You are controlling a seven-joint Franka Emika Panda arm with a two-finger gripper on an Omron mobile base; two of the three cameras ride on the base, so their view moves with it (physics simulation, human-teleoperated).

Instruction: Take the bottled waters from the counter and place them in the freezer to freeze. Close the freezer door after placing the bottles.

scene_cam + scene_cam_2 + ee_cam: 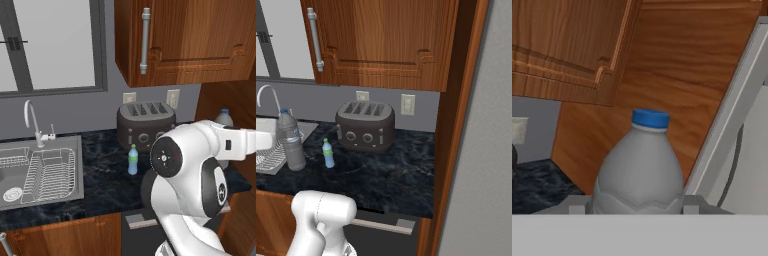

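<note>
Bottled waters are the business here, and carrying the first one to the freezer looks to be the step in hand. The grey-clear bottle (639,170) with the dark blue cap fills the middle of the hand view, upright, with the fingers (630,206) flanking its lower body on either side; they appear drawn in close to its sides, holding it. In the left base view this bottle (224,119) peeks out behind the white arm held up in the air in front of the desk (107,175), near the wooden side panel. The pale blue bottle with the green cap (132,160) stands apart, in front of the toaster (145,124) and to the right of the sink (40,172).

The next move probably calls for carrying the grey bottle on and placing it in the freezer (747,125), whose grey edge shows at the right of the hand view.
</note>
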